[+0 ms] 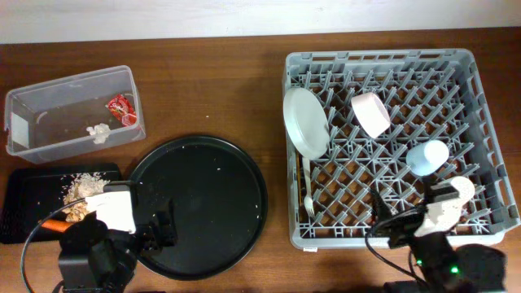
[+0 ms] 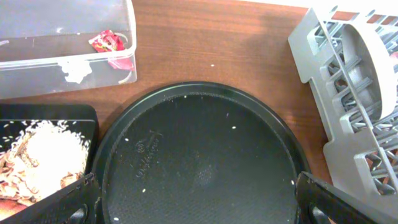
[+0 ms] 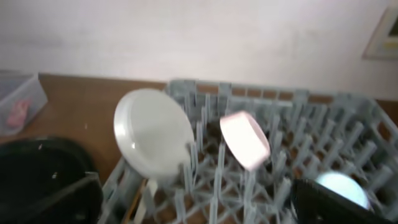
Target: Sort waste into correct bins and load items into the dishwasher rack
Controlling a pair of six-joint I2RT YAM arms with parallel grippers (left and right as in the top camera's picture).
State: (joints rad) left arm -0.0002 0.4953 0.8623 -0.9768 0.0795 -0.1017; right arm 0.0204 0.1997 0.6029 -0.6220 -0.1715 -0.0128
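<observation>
While spread wide with nothing held, left gripper [image 2: 196, 186] is logged with rice [image 2: 43, 149] ahead-left; right gripper [image 3: 196, 182] with plate [image 3: 152, 134] ahead-left in rack [image 3: 267, 94].

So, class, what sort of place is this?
Probably a dish-clearing test bench, not a real kitchen: grey dishwasher rack holding a plate, clear waste tub, wooden table.

Ahead of the right gripper [image 3: 199, 205], the grey rack [image 1: 480, 122] holds a plate [image 1: 305, 122] on edge, a tilted pink bowl [image 1: 370, 114], a blue cup [image 1: 427, 156] and a fork [image 1: 308, 191]. Left of the left gripper [image 2: 199, 208], the black tray [image 1: 24, 203] holds rice scraps [image 1: 81, 185] and a carrot [image 1: 55, 225]; ahead-left, the clear tub [image 1: 49, 106] holds a red wrapper [image 1: 122, 106] and a tissue [image 1: 100, 133].
</observation>
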